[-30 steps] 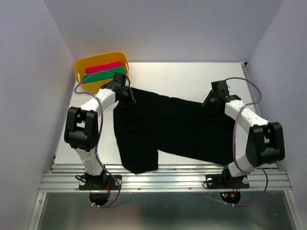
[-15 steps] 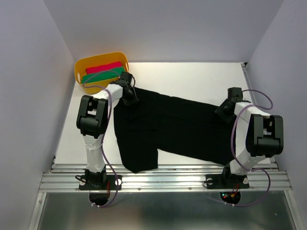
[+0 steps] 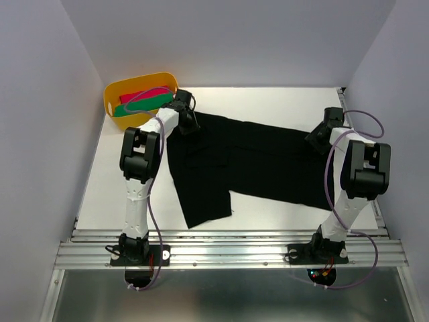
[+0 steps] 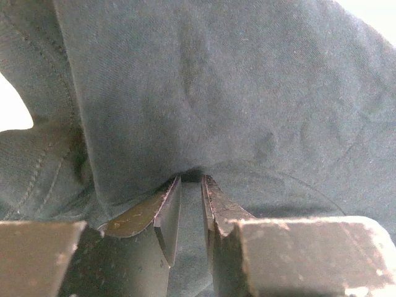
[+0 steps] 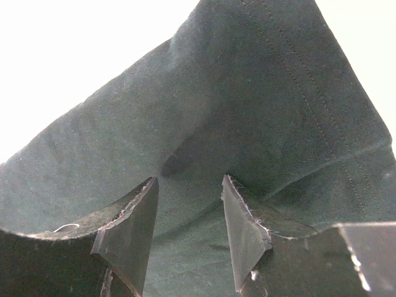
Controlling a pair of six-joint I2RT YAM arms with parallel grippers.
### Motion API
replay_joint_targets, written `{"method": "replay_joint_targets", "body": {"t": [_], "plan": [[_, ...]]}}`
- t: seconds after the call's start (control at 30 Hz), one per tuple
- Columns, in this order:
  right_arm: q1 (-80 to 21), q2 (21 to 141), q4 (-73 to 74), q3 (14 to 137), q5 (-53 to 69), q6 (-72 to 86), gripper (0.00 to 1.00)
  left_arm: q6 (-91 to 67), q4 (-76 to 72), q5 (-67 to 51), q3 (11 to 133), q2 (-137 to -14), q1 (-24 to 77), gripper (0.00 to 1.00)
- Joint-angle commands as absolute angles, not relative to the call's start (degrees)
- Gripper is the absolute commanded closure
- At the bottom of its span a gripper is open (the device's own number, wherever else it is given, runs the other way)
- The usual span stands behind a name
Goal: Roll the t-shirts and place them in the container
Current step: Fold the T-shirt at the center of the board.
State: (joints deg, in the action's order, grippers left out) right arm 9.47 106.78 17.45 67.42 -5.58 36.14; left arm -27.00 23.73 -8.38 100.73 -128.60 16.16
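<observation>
Pale lilac walls [image 3: 40,100] are closing in a white table [image 3: 268,100] on three sides. Across the table a black t-shirt [image 3: 248,168] is lying spread out flat, running from the far left corner toward the right edge, with one flap hanging down toward the near rail.

Both arms are stretching away from their bases. The left arm [image 3: 141,161] is reaching to the t-shirt's far left corner, and the right arm [image 3: 358,168] is reaching to its far right end.

At the far left corner of the table a yellow tub [image 3: 110,94] is sitting just beside the t-shirt's corner, holding a red cloth [image 3: 144,94] and a green cloth [image 3: 144,104] side by side.

The left gripper [image 3: 190,123] is resting on the cloth near the tub. In its wrist view its jaws are standing nearly together, pressing on the black fabric [image 4: 247,93] at the tips [image 4: 190,179].

The right gripper [image 3: 320,137] is hovering low at the other end. Its wrist view is showing the jaws spread well apart [image 5: 189,179], with the fabric [image 5: 260,93] lying between and beneath them, gripped by neither finger.
</observation>
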Motion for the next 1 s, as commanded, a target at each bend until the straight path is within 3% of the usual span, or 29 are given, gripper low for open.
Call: {"method": "replay_joint_targets", "body": {"t": [0.0,0.17,0.47,0.97], "plan": [[10.5,112.9,19.7,71.2,-5.4,33.1,0.47,-25.7,28.7,-2.3,109.2,-133.6,15.6,0.68],[12.6,105.3,20.7,71.5,-6.4,31.6,0.41,-24.2,31.5,1.3,116.1,-134.5,15.5,0.66],[21.8,97.1,20.9,65.7,-2.2,33.8,0.44,-23.2,32.0,-1.8,118.7,-128.9,15.6,0.64],[22.3,104.3,19.2,65.5,2.3,35.2,0.54,-22.3,29.9,-7.4,110.4,-121.6,15.6,0.63]]}}
